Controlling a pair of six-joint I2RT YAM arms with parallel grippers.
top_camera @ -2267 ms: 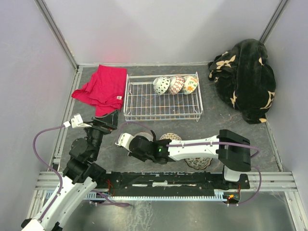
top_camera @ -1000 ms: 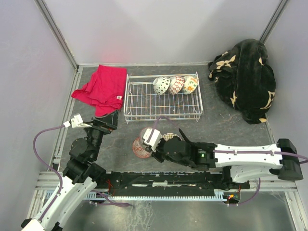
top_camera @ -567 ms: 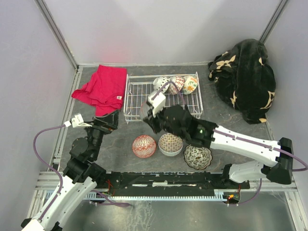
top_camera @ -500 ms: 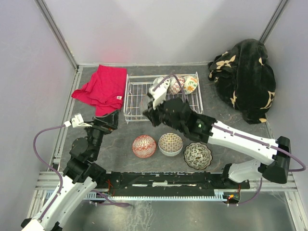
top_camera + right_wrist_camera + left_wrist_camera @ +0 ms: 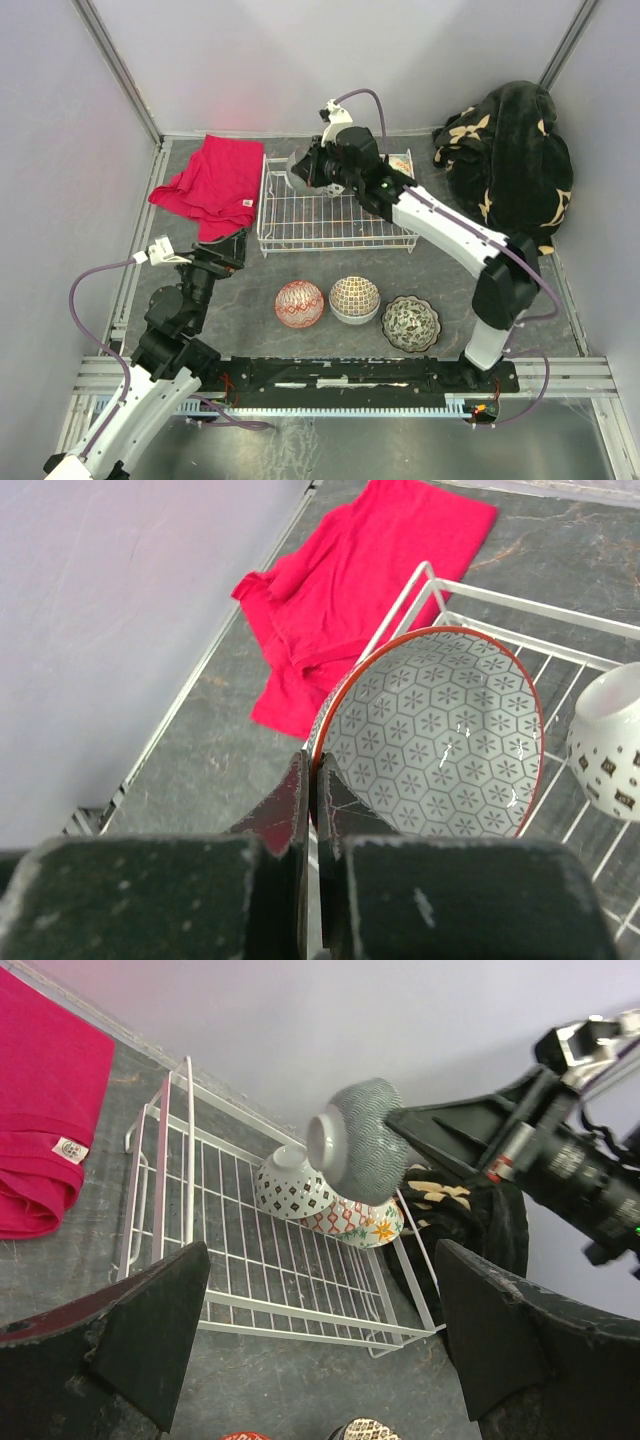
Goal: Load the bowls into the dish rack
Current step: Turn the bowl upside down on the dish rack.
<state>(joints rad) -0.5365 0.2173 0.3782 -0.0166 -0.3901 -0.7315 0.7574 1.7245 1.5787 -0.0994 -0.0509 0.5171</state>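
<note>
Item: grey hexagon bowl (image 5: 430, 730), red-rimmed. It is being held on edge above the back of the dish rack (image 5: 335, 246), its rim pinched tight by the right gripper (image 5: 312, 775). Bare wires are being judged to lie just below it, left of the racked white bowl (image 5: 290, 1185). The left gripper (image 5: 320, 1340) is being held wide apart, empty and well away. Three bowls (image 5: 355, 297) are being counted on the table (image 5: 450, 290).

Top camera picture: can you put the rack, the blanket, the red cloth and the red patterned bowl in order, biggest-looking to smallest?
1. Blanket and rack: too alike to rank.
2. Red cloth.
3. Red patterned bowl.
</note>
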